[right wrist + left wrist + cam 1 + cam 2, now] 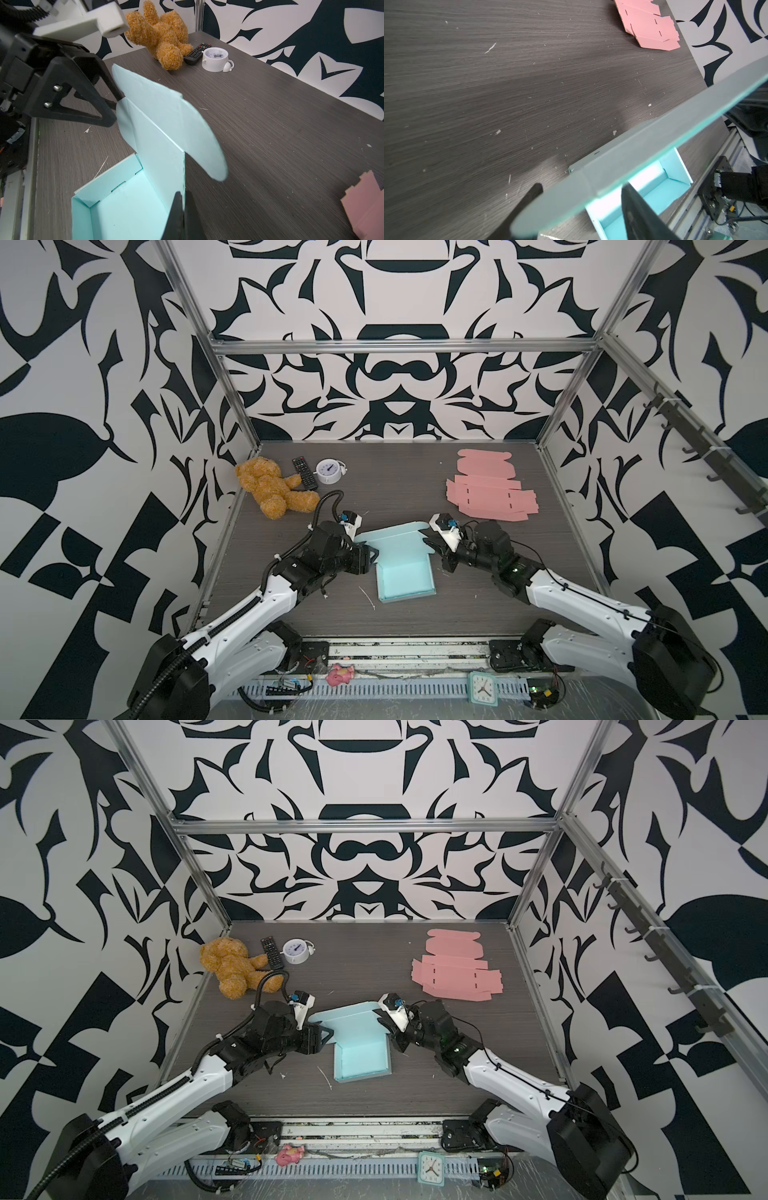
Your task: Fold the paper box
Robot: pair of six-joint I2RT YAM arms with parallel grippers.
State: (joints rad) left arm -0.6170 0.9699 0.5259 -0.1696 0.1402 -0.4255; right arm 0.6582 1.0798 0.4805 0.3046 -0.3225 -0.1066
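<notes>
Teal paper box [405,576] sits mid-worktop [490,585], tray open upward, lid [392,537] tilted up on the far side. My right end effector [182,200] is pinched tight on the lid's side edge, high up near the front flap's fold. My left end effector [582,188] has its jaws apart, straddling the lid's rounded ear. A pink blank lies far right.
</notes>
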